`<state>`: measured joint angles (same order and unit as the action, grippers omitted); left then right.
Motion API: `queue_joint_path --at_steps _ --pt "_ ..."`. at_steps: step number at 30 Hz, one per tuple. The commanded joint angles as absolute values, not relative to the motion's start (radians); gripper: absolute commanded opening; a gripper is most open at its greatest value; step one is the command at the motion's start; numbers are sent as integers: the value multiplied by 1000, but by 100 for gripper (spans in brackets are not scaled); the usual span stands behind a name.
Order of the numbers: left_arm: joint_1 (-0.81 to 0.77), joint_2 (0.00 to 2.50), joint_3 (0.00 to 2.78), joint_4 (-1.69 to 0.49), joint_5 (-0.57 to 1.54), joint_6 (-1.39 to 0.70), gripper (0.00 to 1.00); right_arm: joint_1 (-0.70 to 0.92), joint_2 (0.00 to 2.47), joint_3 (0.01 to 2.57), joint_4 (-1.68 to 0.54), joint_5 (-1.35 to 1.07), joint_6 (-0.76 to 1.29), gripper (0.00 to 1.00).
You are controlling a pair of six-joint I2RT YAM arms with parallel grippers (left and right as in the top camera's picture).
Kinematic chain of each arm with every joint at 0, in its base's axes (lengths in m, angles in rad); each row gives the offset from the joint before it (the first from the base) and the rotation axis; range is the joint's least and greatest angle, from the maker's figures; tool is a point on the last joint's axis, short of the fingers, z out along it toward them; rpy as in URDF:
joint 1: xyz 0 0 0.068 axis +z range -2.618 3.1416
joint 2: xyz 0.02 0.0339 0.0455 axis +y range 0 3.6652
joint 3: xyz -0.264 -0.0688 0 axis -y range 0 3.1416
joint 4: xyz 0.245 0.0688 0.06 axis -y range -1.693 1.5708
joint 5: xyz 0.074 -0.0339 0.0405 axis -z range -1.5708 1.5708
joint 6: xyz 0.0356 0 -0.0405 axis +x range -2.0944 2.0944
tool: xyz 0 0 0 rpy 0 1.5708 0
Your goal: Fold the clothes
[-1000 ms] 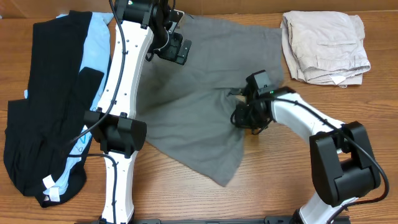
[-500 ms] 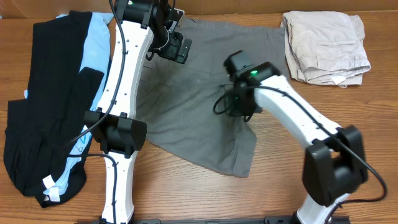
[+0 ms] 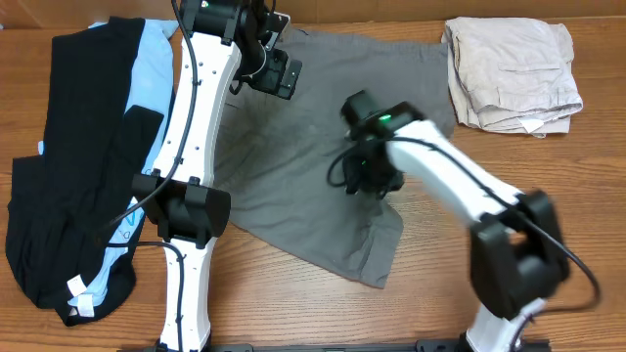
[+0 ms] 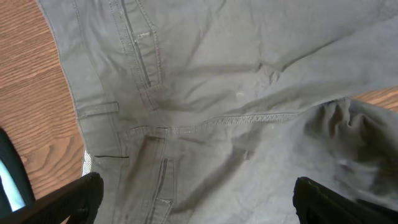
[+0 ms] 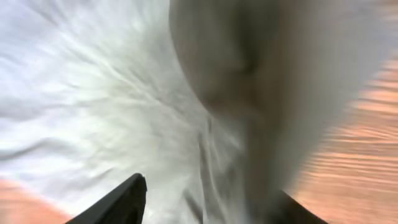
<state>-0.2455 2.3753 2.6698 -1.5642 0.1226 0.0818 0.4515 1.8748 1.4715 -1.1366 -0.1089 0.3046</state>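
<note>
The taupe-grey shorts [image 3: 293,147] lie spread across the middle of the table, their right leg doubled over in a soft fold. My left gripper [image 3: 274,68] hovers open above their upper left part. In the left wrist view the fly and waistband seams of the shorts [image 4: 205,74] lie below the wide-apart left gripper [image 4: 200,193]. My right gripper [image 3: 364,174] is low over the shorts' middle. In the blurred right wrist view the right gripper [image 5: 208,202] is open, with a ridge of the shorts [image 5: 93,93] running between the spread fingers.
Folded beige shorts [image 3: 509,73] sit at the back right. Black [image 3: 68,186] and light-blue [image 3: 152,68] garments lie in a heap along the left side. Bare wooden table [image 3: 430,284] shows in front and to the right of the shorts.
My right gripper has risen a little, with only a slight shift sideways, and its jaws have opened from shut. The left arm has stayed put.
</note>
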Motion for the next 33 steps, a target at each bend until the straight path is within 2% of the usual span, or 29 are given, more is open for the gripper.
queue_joint_path --at_steps 1,3,8,13,20,33 --pt "-249 2384 2666 -1558 123 90 100 356 1759 1486 -1145 -215 234 65" --pt "-248 2384 2666 -1559 122 90 100 294 1753 1486 -1155 -215 226 68" --pt "-249 2384 2666 -1559 122 90 100 147 1779 1381 -1083 -240 212 68" --pt "-249 2384 2666 -1558 123 90 99 34 1781 1158 -860 -429 196 66" --pt "-250 2384 2666 -1559 123 89 98 50 1785 983 -632 -531 183 66" --pt "-252 2384 2666 -1566 120 90 99 115 1812 968 -438 -668 205 66"
